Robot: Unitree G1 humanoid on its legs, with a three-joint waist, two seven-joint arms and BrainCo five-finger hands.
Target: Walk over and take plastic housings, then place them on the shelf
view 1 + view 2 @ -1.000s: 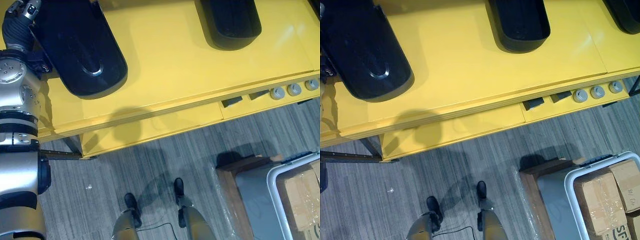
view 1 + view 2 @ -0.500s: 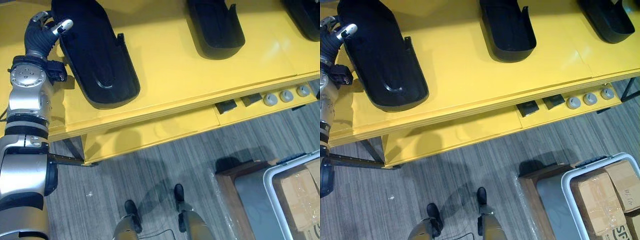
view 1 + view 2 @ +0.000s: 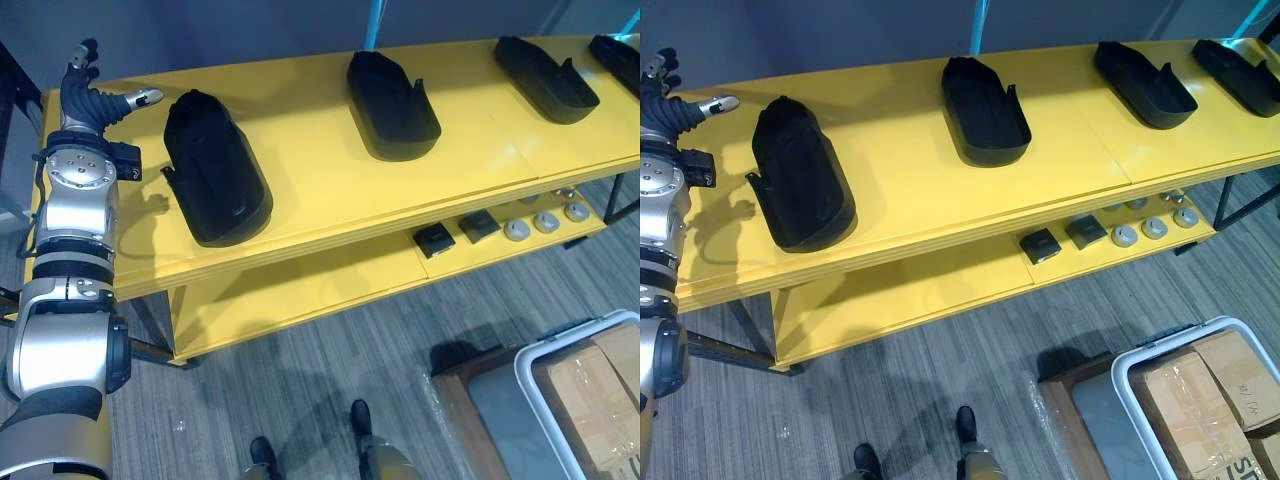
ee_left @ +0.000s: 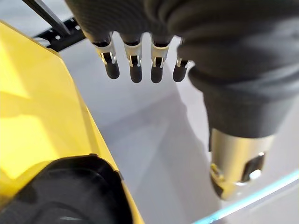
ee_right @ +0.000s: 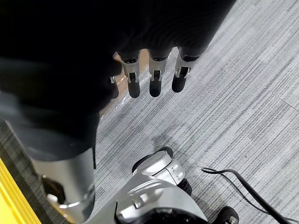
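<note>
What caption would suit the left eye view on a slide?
Open left hand beside a black housing on the yellow shelf.

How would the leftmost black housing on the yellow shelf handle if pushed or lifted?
Probably stiff: the leftmost housing keeps a moulded shell shape. Likely light for its size, since the neighbouring housing looks hollow. It may slide on the smooth yellow shelf.

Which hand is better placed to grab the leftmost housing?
Left. The left hand is up at the shelf's end beside the leftmost housing, fingers open. The right hand hangs down over the floor.
</note>
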